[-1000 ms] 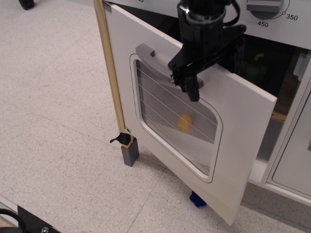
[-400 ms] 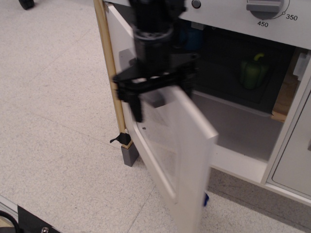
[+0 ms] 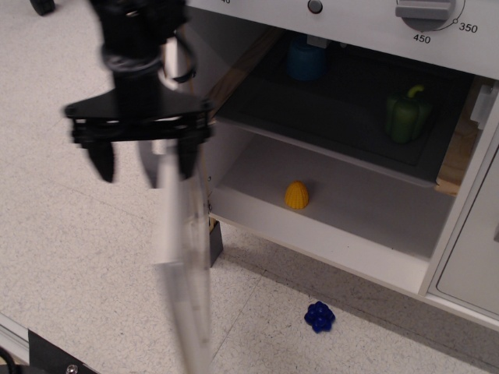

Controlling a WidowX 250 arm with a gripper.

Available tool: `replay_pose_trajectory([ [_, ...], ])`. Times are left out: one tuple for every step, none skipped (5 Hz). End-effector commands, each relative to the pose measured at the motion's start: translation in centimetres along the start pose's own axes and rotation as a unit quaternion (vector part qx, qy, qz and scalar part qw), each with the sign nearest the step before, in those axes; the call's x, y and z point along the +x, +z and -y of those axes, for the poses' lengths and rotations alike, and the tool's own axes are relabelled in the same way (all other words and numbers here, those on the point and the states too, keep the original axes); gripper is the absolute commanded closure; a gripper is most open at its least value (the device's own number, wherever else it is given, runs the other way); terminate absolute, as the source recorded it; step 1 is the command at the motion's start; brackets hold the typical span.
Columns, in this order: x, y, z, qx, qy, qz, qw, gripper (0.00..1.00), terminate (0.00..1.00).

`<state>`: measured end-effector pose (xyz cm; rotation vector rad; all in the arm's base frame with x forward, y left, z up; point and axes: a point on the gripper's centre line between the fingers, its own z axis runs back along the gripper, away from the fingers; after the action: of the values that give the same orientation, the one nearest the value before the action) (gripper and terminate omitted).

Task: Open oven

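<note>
The white oven [image 3: 366,19] has a grey panel with a numbered dial [image 3: 425,12] along the top. Its door [image 3: 183,257] is swung wide open to the left and shows edge-on and blurred. The oven's inside is in plain view. My gripper [image 3: 144,167] is at the upper left, blurred by motion, with its fingers [image 3: 101,164] spread apart on either side of the door's top edge. The bar handle shows between the fingers, left of the door edge.
Inside the oven are a yellow toy [image 3: 296,195] on the lower shelf, and a green pepper [image 3: 407,115] and a blue cup [image 3: 306,61] on the dark tray. A blue berry toy [image 3: 319,316] lies on the floor. A plain white cabinet door [image 3: 472,249] stands at the right.
The gripper has swept left, and the door has swung from half open to fully open, now edge-on. The oven's inside has come fully into view.
</note>
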<state>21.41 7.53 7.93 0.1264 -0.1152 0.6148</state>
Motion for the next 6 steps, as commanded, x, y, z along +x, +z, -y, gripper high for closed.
replay_pose_trajectory([
  [3.8,0.1,-4.9,-0.03,-0.133,0.049,0.9895,0.0,0.0],
  [4.7,0.0,-6.3,-0.031,-0.183,0.014,0.9825,0.0,0.0],
  [6.0,-0.1,-7.1,-0.018,-0.196,0.008,0.9804,0.0,0.0],
  [6.7,0.3,-6.7,-0.028,-0.205,0.005,0.9783,0.0,0.0],
  [5.8,2.2,-4.8,-0.049,-0.188,0.003,0.9809,0.0,0.0],
  [5.8,4.9,-3.4,-0.061,-0.167,0.007,0.9841,0.0,0.0],
])
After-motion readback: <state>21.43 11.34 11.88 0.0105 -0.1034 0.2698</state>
